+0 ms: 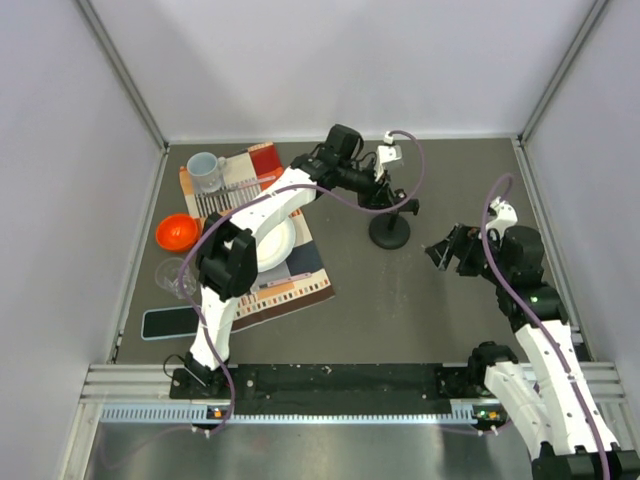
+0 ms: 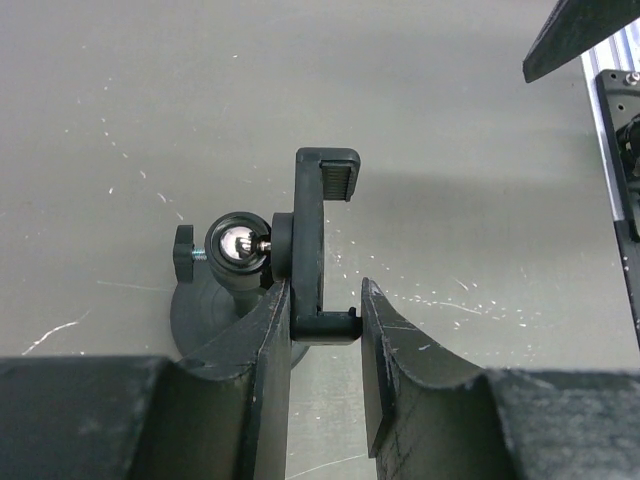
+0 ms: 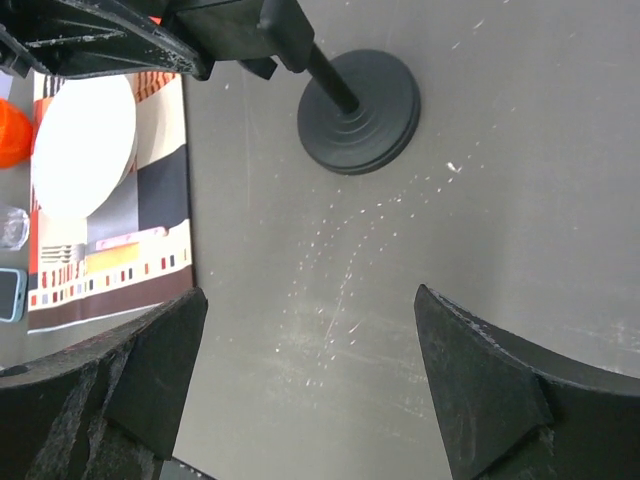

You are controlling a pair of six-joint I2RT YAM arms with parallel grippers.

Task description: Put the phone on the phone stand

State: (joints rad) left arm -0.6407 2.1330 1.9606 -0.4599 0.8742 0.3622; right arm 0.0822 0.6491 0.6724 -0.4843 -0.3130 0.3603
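the patterned placemat (image 1: 305,285) and its white plate (image 1: 278,245) lie left of centre; the phone stand (image 1: 390,233) sits mid-table, apart from them; the left gripper (image 2: 323,300) is narrowed onto the lower lip of the clip – likely steadying or angling it; the right gripper (image 3: 308,300) hangs wide and empty near the base – free to fetch; the phone (image 1: 169,322) lies flat at the near-left corner, not yet lifted.

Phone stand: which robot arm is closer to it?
Left. The left end effector straddles the top of the phone stand. The right end effector hangs open off to its right in the top view, apart from it.
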